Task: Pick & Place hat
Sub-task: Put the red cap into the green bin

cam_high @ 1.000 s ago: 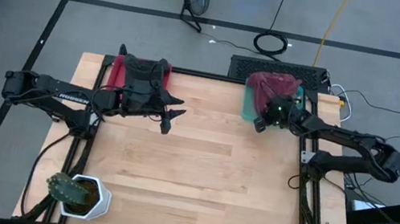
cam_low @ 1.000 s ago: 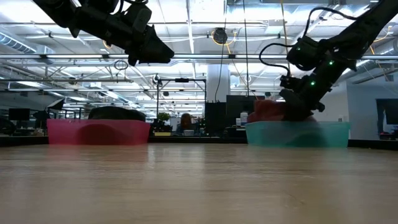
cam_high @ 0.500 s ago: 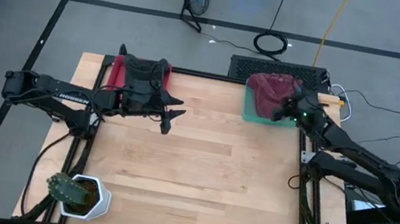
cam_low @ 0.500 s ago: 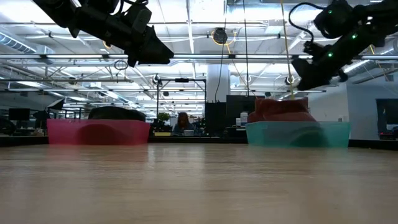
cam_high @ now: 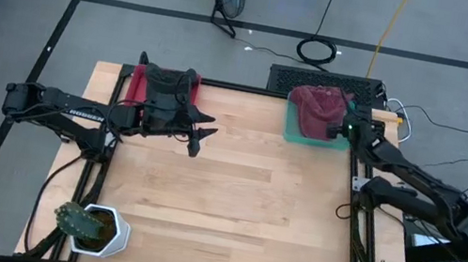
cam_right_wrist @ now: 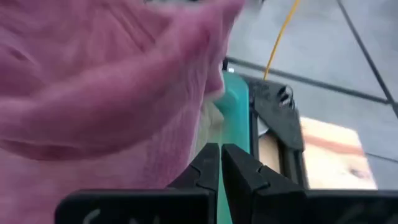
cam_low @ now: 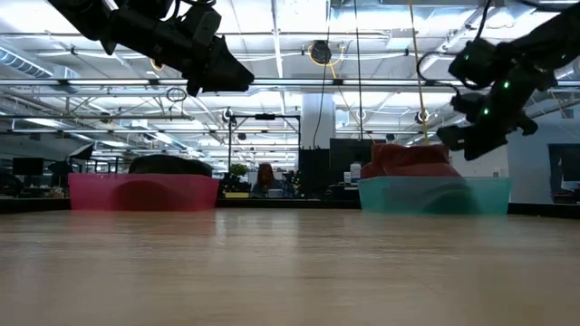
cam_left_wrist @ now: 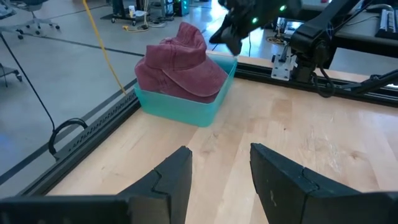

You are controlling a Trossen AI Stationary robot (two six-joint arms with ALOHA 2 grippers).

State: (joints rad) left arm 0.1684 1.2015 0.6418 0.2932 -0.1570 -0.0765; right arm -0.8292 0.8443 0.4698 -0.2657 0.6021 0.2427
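Note:
A maroon hat (cam_high: 318, 110) lies heaped in a teal bin (cam_high: 292, 131) at the table's far right corner, rising above the rim (cam_low: 408, 161). My right gripper (cam_high: 346, 129) hovers just over the bin's right side, beside the hat (cam_right_wrist: 106, 81). Its fingers (cam_right_wrist: 221, 162) are shut on nothing, and in the low view it (cam_low: 471, 136) stands clear of the hat. My left gripper (cam_high: 198, 135) waits, open (cam_left_wrist: 217, 168), above the table's far left part. It points toward the hat (cam_left_wrist: 180, 62).
A red bin (cam_high: 138, 88) at the far left corner holds a dark hat (cam_high: 169, 80). A plant in a white pot (cam_high: 92, 227) stands at the near left corner. Bare wooden tabletop (cam_high: 232, 197) fills the middle. Black frame rails (cam_high: 360, 219) run along the sides.
My right gripper was down on the hat inside the teal bin. It rose off it, swung toward the table's right edge, then dropped a little beside the bin's right side. The hat stayed in the bin and sits fuller and higher than before.

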